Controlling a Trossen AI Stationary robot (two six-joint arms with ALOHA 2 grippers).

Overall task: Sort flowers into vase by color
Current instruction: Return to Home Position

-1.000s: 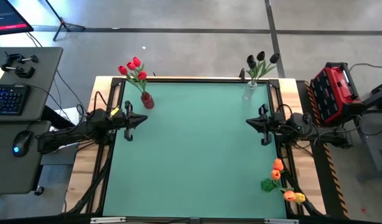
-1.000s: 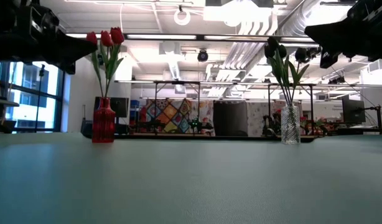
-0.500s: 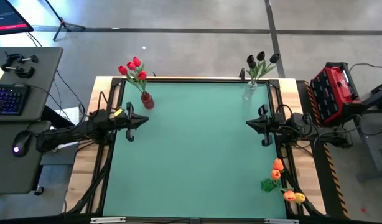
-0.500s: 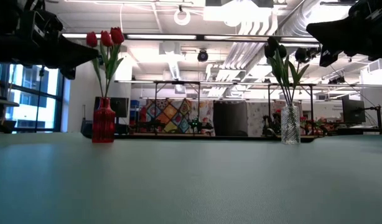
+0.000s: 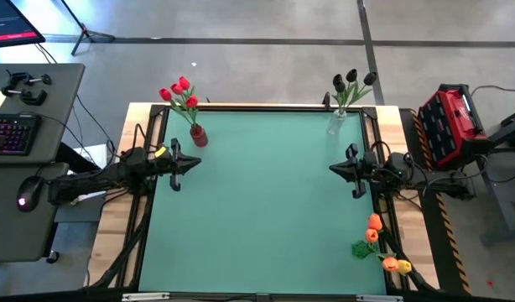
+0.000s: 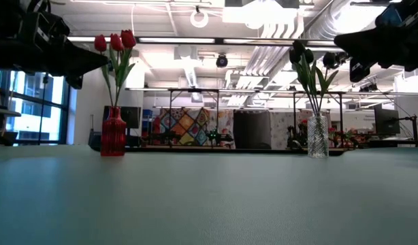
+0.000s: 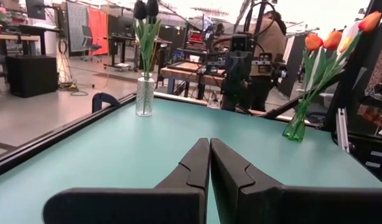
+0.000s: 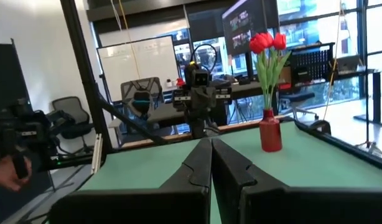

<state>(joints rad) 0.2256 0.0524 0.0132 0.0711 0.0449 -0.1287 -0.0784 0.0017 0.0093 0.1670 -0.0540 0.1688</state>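
Observation:
Red tulips (image 5: 180,91) stand in a red vase (image 5: 198,136) at the table's far left, also in the low view (image 6: 114,133). Near-black tulips (image 5: 351,81) stand in a clear vase (image 5: 336,123) at the far right. Orange tulips (image 5: 374,228) stand in a green vase (image 5: 361,249) at the near right edge; the low view does not show them. My left gripper (image 5: 196,162) hovers at the left edge, shut and holding nothing (image 7: 209,142). My right gripper (image 5: 330,169) hovers at the right edge, also shut and holding nothing (image 8: 211,142).
The green mat (image 5: 266,210) lies open between the two arms. Black frame rails (image 5: 383,243) run along the table's sides. A red case (image 5: 449,122) sits beyond the right edge, a desk with a keyboard (image 5: 10,134) beyond the left. A person (image 7: 272,37) stands behind the right arm.
My right gripper has edged a little toward the table's left and dipped slightly. The flowers and vases have stayed where they were.

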